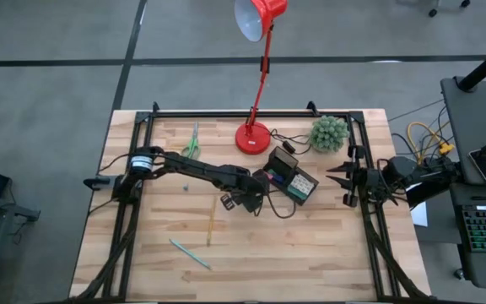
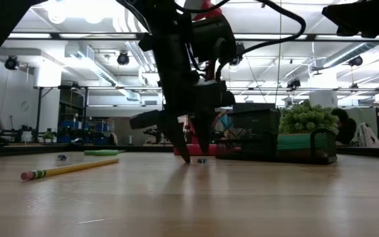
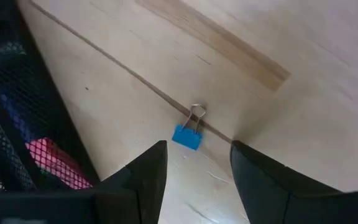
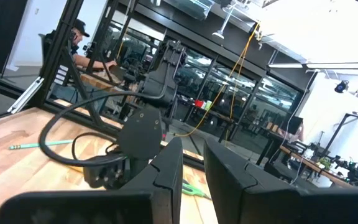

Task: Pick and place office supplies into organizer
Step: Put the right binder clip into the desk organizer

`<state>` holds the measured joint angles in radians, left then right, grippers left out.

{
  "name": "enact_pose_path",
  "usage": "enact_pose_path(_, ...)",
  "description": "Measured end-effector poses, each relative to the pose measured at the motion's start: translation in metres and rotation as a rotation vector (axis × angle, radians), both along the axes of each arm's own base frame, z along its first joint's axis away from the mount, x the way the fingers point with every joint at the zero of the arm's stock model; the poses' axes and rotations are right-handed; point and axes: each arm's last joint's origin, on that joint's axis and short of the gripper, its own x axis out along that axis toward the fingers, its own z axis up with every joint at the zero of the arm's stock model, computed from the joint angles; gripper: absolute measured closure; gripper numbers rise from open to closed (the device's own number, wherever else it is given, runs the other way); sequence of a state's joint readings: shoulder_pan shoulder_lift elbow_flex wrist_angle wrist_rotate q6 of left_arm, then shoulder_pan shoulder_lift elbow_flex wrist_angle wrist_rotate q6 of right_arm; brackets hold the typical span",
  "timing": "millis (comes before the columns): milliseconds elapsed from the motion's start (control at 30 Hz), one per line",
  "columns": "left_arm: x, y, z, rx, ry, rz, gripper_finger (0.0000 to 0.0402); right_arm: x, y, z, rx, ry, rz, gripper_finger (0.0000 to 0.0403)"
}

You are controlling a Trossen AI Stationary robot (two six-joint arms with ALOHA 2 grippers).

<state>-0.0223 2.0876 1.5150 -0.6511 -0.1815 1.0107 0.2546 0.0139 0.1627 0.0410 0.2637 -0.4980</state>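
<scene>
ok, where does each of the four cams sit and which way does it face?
High: overhead, straight down on table, both arms, organizer.
Low: table height, level across; left gripper above blue binder clip.
Left wrist: down past open fingers at the clip.
Right wrist: across table toward left arm.
Shared: clip, low and left wrist.

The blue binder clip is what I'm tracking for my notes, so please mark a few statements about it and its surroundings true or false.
1. The blue binder clip lies on the wooden table, not held. True.
2. The left claw is shut on the clip. False: its fingers stand open just above it.
3. The yellow pencil is inside the organizer. False: it lies on the table, apart from the organizer.
4. The right claw waits at the table's right edge. True.
5. The green-handled scissors lie near the table's far edge. True.
</scene>
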Motion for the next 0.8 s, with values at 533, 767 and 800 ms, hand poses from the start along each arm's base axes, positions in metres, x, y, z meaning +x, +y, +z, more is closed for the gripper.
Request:
enact_pose_path(533,0.009,0.002,-0.007,0.049,0.003,-0.167,0.024,0.0,0.0,0.0,0.0,0.0,0.0,0.0346)
enact_pose_path(767,0.015,0.005,-0.022,0.006,0.071,-0.137,0.024,0.0,0.0,0.0,0.0,0.0,0.0,0.0346)
enact_pose_path(800,0.015,0.005,-0.023,0.003,0.075,-0.138,0.024,0.0,0.0,0.0,0.0,0.0,0.0,0.0346)
